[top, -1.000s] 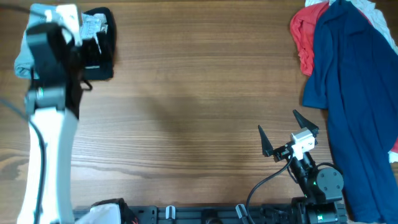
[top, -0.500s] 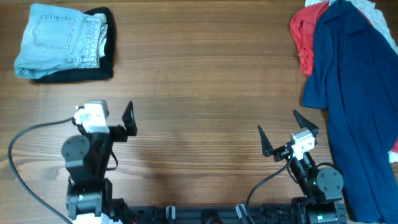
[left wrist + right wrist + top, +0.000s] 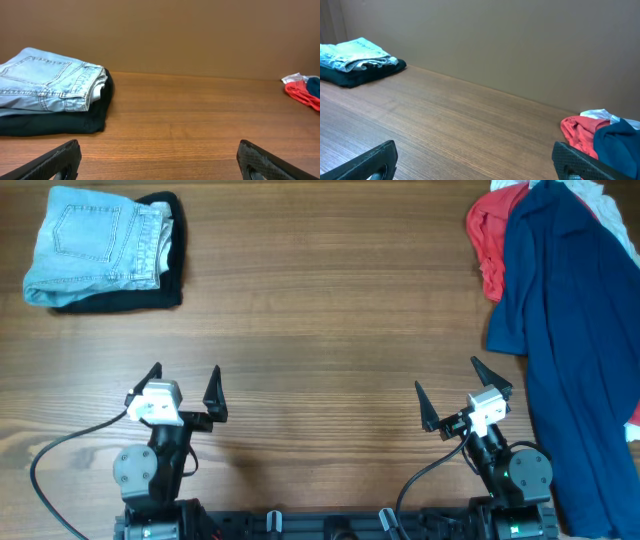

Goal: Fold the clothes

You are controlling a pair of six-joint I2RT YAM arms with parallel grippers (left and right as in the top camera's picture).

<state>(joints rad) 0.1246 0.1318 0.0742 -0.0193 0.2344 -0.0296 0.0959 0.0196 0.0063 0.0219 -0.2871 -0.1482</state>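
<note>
Your left gripper (image 3: 183, 383) has dropped back to the near edge, empty and spread wide like the right gripper (image 3: 450, 385), with the folded denim shorts (image 3: 95, 245) on black cloth (image 3: 168, 292) far-left and a rumpled navy shirt (image 3: 575, 330) on the right.

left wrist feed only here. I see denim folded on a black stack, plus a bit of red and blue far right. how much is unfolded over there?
Observer: Overhead shows a big navy garment spread unfolded along the right edge of the table, from far side to near side.
Operator: right arm near it?
Observer: Right gripper sits open and empty at the near edge, just left of the navy garment, not touching it.
</note>
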